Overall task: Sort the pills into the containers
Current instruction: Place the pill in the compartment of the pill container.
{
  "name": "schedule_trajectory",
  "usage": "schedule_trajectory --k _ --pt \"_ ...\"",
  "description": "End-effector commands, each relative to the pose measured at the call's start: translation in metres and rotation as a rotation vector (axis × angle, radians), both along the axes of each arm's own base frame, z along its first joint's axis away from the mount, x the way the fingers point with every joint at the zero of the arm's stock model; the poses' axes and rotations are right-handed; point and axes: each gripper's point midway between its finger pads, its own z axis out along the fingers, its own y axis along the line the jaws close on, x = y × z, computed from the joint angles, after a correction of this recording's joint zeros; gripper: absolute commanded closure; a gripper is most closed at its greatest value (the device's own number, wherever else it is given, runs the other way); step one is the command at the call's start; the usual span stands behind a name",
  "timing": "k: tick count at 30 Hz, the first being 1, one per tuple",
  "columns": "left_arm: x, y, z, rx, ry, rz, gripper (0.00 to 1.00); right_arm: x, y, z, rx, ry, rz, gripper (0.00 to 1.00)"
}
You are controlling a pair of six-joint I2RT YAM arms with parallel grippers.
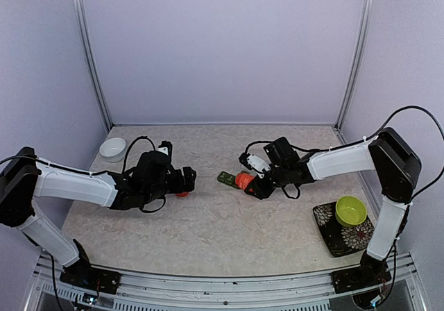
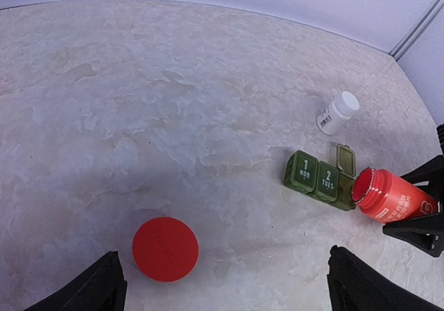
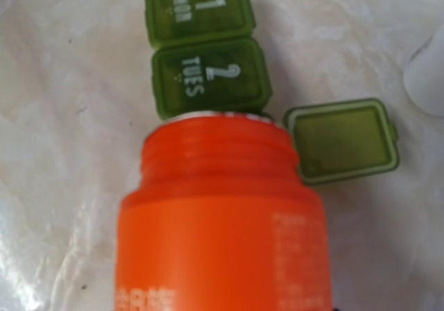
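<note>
The dark green pill box (image 3: pixel 201 47) lies on the table, also in the top view (image 1: pixel 226 178) and the left wrist view (image 2: pixel 316 177). Its MON and TUES lids are shut and the third lid (image 3: pixel 341 141) is flipped open. My right gripper (image 1: pixel 252 184) is shut on the uncapped red-orange bottle (image 3: pixel 222 221), tipped with its mouth over the third compartment. No pills show. My left gripper (image 2: pixel 225 290) is open and empty, low over the table. The bottle's red cap (image 2: pixel 165 248) lies flat between its fingers, nearer the left one.
A small white bottle (image 2: pixel 338 112) stands upright beyond the pill box. A white bowl (image 1: pixel 112 148) stands at the back left. A lime-green bowl (image 1: pixel 350 210) sits on a dark patterned tray (image 1: pixel 331 228) at the front right.
</note>
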Motion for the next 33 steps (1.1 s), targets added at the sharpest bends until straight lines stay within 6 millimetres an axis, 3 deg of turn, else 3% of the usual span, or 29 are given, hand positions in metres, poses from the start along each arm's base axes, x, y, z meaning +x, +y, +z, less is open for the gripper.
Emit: schedule_trajectory --k 1,33 --pt "-0.0028 -0.0026 -0.0033 -0.016 0.002 -0.009 0.01 0.0019 0.0045 0.0179 -0.011 -0.032 0.003 0.78" --pt "-0.0058 0.0 -0.0066 -0.026 0.006 -0.007 0.01 0.0024 0.0049 0.0137 -0.156 0.005 0.01 0.76"
